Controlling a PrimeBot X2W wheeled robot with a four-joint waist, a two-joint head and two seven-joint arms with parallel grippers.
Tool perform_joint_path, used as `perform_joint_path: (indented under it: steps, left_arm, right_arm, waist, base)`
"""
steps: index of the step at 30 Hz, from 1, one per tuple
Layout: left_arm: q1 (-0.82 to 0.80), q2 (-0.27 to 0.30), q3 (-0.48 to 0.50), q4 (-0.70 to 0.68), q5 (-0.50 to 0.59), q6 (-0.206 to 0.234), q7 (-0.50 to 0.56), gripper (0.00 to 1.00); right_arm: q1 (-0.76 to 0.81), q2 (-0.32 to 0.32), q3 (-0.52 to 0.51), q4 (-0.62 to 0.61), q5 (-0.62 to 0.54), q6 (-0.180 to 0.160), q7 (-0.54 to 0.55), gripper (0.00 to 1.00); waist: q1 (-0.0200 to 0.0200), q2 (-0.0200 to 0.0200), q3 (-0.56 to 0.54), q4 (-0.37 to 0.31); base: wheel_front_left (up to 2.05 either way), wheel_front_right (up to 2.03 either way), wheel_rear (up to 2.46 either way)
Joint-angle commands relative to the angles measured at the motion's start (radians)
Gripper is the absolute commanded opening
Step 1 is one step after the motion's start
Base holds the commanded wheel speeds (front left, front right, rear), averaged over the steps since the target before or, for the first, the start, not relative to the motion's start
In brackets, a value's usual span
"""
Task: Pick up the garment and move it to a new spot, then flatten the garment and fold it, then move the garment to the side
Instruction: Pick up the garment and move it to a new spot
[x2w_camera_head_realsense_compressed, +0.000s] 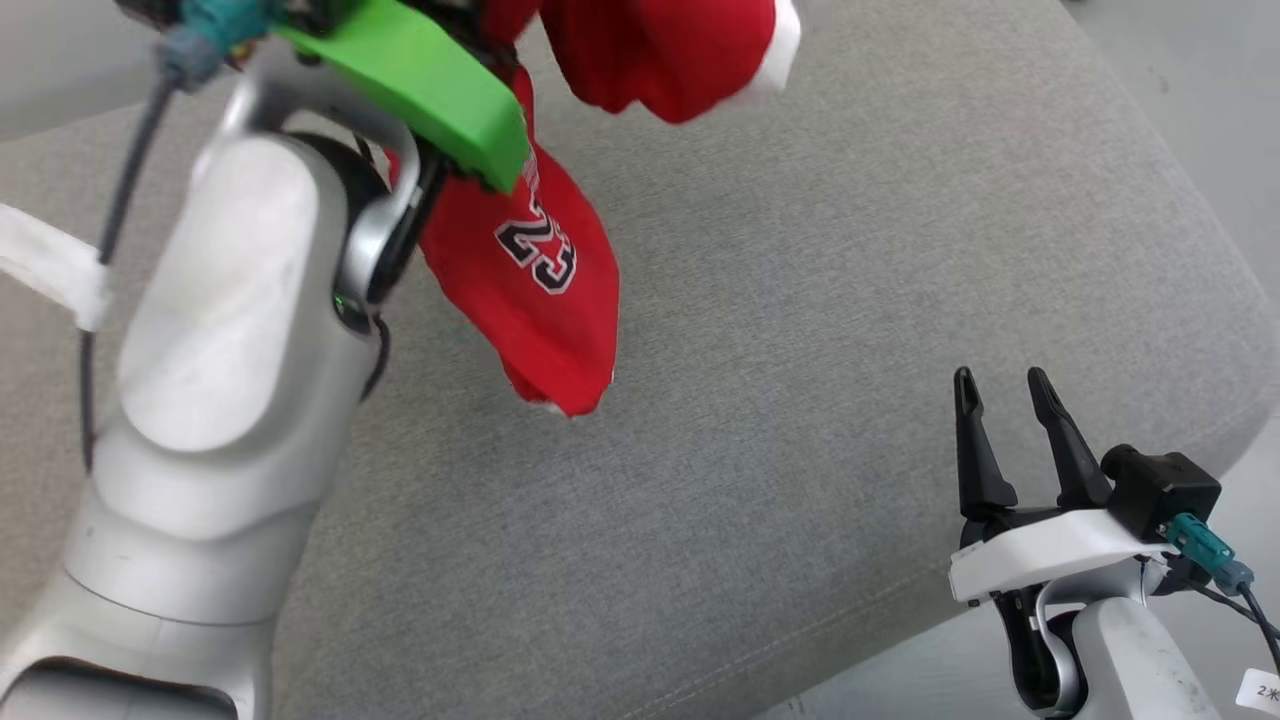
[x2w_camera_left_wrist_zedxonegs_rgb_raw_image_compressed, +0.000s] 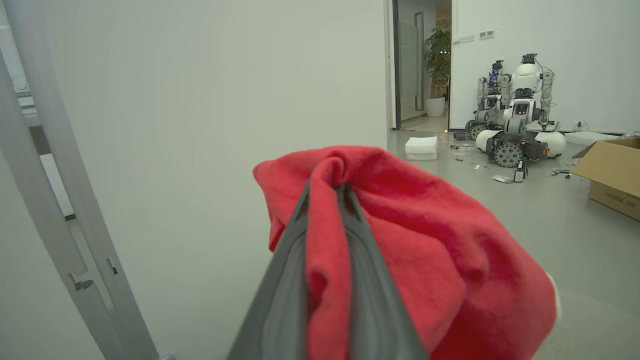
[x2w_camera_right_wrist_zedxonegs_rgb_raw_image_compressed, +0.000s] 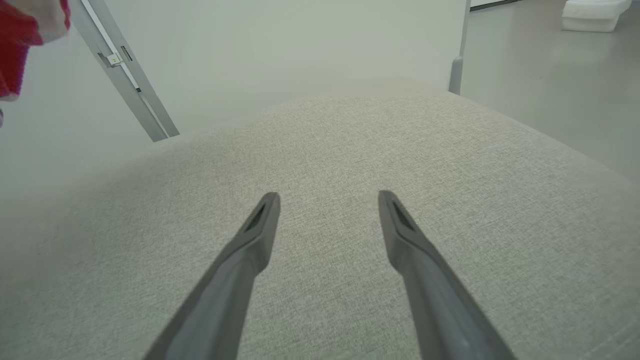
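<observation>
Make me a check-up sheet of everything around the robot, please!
Surface: grey fabric cushion, smooth.
Job's things: red garment numbered 23, lifted and hanging down.
Clutter: nothing seen on the cushion.
Grippers: left gripper shut on the garment; right gripper open, holding nothing, over the cushion.
Cables: dark cable along the left arm; teal-plugged cable at the right wrist.
Surroundings: white wall, other robots, cardboard box, potted plant.

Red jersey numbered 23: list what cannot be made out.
Head view: the red fabric jersey runs off the top edge; the grip is out of view past that edge.
Left wrist view: the left hand bunches it, concealing shape and number.
Right wrist view: a blurred corner, cut by the left edge.
</observation>
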Motion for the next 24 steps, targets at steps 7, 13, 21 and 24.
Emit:
perform_joint_path:
  steps: [7, 13, 21, 24]
  left_arm:
    - [0.183, -0.041, -0.057, 0.139, -0.022, 0.006, -0.073, 0.0]
    - [0.293, -0.075, -0.128, 0.269, -0.034, -0.007, -0.118, 1.0]
    - [0.27, -0.103, -0.159, 0.291, -0.049, -0.006, -0.238, 1.0]
    - [0.269, -0.1, -0.143, 0.275, -0.05, 0.011, -0.279, 1.0]
  right_arm:
    - [-0.003, 0.001, 0.002, -0.009, 0.014, 0.0, -0.005, 1.0]
    - [-0.003, 0.001, 0.001, -0.001, -0.001, 0.0, -0.005, 1.0]
    - [0.015, 0.0, -0.007, 0.007, -0.037, 0.0, -0.005, 1.0]
    - [0.027, 0.0, -0.012, 0.003, -0.05, 0.0, -0.004, 1.0]
  waist:
    - [0.0, -0.0001, 0.042, -0.064]
    - [0.0, -0.0001, 0.033, -0.045]
    - [0.0, -0.0001, -0.032, 0.018]
    - [0.0, -0.0001, -0.06, 0.052]
  base:
    - [0.0, 0.0, 0.0]
    - [0.0, 0.0, 0.0]
    - [0.0, 0.0, 0.0]
    - [0.0, 0.0, 0.0]
